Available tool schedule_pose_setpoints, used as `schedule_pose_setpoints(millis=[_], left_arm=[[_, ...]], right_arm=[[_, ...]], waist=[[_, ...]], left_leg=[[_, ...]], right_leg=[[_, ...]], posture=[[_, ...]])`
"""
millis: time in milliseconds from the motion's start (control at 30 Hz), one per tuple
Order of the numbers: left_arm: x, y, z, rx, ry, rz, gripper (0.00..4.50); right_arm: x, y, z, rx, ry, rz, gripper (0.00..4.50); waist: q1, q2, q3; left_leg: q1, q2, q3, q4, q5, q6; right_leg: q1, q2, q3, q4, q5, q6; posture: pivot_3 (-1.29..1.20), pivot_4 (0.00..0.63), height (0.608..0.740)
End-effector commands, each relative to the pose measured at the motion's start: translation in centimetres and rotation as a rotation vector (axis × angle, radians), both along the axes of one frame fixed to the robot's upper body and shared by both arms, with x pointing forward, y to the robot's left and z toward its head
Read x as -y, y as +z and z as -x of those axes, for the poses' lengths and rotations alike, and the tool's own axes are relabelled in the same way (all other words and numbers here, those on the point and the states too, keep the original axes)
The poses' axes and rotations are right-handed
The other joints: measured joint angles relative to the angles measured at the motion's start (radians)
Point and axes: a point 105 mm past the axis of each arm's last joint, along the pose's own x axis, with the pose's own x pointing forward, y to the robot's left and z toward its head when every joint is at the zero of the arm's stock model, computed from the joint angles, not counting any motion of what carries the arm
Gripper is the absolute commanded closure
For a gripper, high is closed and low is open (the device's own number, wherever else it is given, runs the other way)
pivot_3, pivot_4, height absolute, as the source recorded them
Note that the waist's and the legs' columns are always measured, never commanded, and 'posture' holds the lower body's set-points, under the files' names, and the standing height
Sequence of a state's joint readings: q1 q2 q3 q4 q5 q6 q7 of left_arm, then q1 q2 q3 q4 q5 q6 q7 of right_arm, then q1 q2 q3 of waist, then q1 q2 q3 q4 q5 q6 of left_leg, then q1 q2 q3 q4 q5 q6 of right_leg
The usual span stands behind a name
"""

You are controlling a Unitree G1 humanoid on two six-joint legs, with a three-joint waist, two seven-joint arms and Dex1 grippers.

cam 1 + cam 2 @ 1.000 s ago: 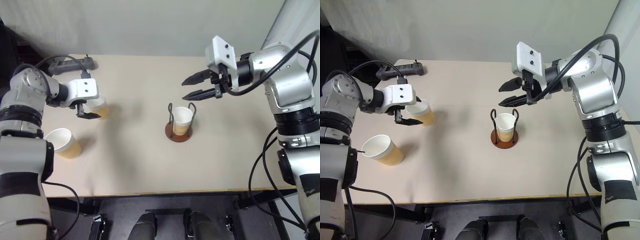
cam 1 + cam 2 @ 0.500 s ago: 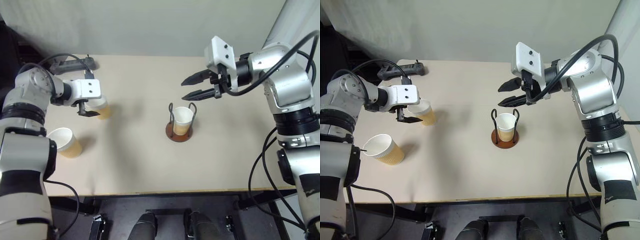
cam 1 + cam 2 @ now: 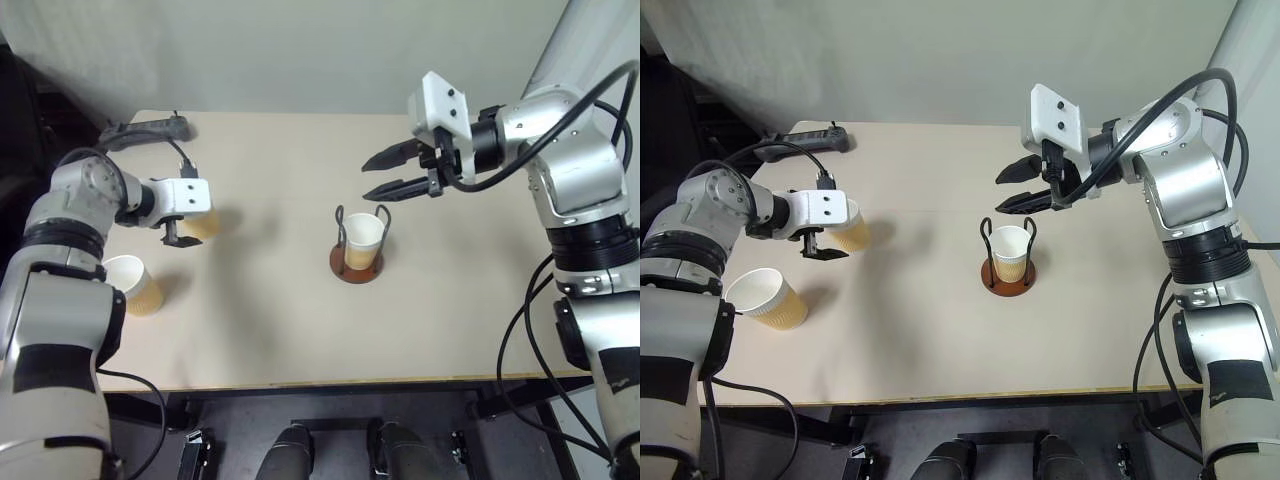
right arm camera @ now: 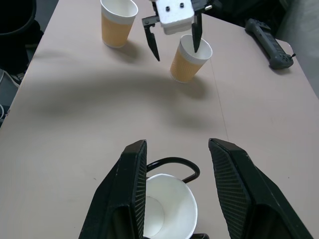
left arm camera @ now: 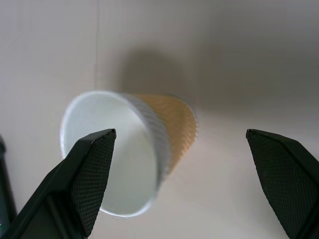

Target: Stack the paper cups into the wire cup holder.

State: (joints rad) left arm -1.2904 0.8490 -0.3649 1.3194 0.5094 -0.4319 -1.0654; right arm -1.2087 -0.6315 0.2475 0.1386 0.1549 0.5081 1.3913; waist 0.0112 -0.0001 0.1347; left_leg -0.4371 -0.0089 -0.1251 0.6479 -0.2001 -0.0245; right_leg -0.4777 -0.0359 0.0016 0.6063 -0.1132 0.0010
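- Currently we see our left gripper [image 3: 825, 243] wide open at a paper cup [image 3: 850, 229] standing upright on the far-left part of the table [image 3: 920, 330]. One finger sits over the cup's mouth and the other outside it. Nothing is gripped.
- Left wrist view: same cup [image 5: 134, 149] sits between our two spread fingers [image 5: 87, 174], nearer one finger than the other. White inside and tan ribbed wall both show. We can't tell if either finger touches it.
- Second paper cup [image 3: 133, 284] stands upright near the table's left edge, closer to us than the first cup and apart from it.
- Third paper cup [image 3: 364, 238] is seated in the wire cup holder [image 3: 357, 266], near mid-table. Its white rim sits below the tops of the dark wire loops. The round reddish-brown base rests flat on the table.
- Our right gripper [image 3: 385, 171] hangs in the air above and just behind the holder, pointing toward our left, jaws spread and empty.
- Right wrist view: our two fingers [image 4: 132, 194] flank the open mouth of the cup in the holder [image 4: 167, 204] from above. Across the table we see the left gripper [image 4: 172, 37] at its cup [image 4: 189, 62], and the other loose cup [image 4: 118, 22] beside it.
- Dark grey handheld-like device lies at the far-left corner of the table.
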Motion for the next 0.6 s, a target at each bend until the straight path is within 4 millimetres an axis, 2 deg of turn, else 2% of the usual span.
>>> schedule_pose_setpoints(millis=[33,367,600], left_arm=[[-1.0,0.6,0.0,0.033,0.034,-0.028,0.65],[-1.9,0.6,-0.2,0.069,0.062,-0.098,4.38],[-0.9,1.6,-0.5,0.089,0.031,-0.06,4.46]], right_arm=[[-0.3,1.6,0.8,0.063,0.022,-0.02,2.5],[-0.3,1.7,1.0,0.069,0.022,-0.026,2.5],[-0.1,1.7,1.0,0.067,0.019,-0.019,2.5]], waist=[[0.001,0.0,0.0],[0.001,0.0,0.0],[0.003,0.0,0.0]], left_leg=[[0.0,0.001,-0.001,0.0,0.0,0.0],[0.001,-0.001,0.0,-0.001,0.001,-0.001],[0.0,0.001,-0.003,0.0,0.002,-0.002]], right_leg=[[0.0,-0.001,0.0,0.0,0.0,0.0],[0.0,0.0,0.0,0.002,0.0,0.0],[0.0,-0.002,0.001,0.002,-0.001,-0.001]], posture=[[0.0,0.15,0.74],[0.0,0.15,0.74],[0.0,0.15,0.74]])
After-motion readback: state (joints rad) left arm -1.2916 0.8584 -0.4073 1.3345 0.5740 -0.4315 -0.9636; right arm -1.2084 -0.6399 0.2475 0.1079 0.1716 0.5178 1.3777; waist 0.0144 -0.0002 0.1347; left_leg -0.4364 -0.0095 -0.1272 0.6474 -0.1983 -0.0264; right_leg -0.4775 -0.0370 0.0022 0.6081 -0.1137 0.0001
